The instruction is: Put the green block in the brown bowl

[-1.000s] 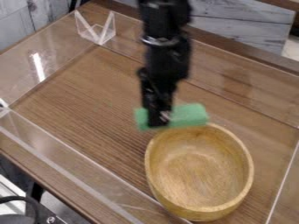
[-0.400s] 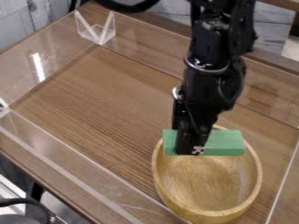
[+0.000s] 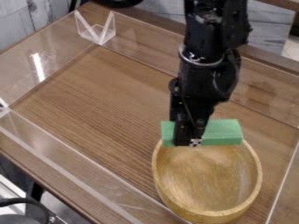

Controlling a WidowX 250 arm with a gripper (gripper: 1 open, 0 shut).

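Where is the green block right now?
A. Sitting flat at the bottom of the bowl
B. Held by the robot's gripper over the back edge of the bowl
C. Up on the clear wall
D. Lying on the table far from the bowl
B: the gripper is clamped on the green block, which hangs over the far rim of the brown bowl.

One raised camera (close) overlooks the table [image 3: 82,96].

The green block [image 3: 208,133] hangs over the brown bowl's [image 3: 211,203] far rim.
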